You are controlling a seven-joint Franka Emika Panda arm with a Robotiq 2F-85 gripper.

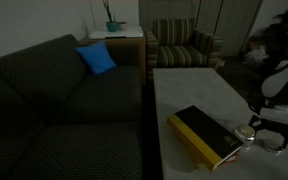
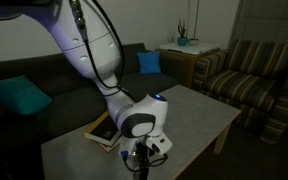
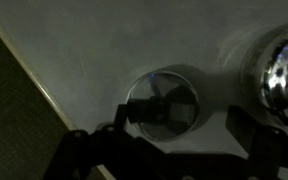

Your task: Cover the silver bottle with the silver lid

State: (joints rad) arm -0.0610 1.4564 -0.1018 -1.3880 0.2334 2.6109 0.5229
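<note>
In the wrist view the silver lid [image 3: 162, 103] is a flat round shiny disc lying on the pale table top, and it mirrors the gripper above it. The silver bottle [image 3: 280, 68] is a shiny rounded metal body at the right edge, apart from the lid and partly cut off. My gripper [image 3: 184, 126] is open, with its dark fingers on either side of the lid's near edge, holding nothing. In both exterior views the gripper [image 1: 256, 128] [image 2: 139, 152] hangs low over the table near its front. The lid and bottle are too small and dark to tell apart there.
A yellow-and-black book [image 1: 206, 135] [image 2: 102, 130] lies on the pale coffee table [image 1: 184, 95] next to the gripper. A dark sofa [image 1: 54, 100] with a blue cushion [image 1: 96, 58] runs along one side. A striped armchair [image 1: 184, 45] stands beyond. The table's edge [image 3: 29, 75] is close on the left.
</note>
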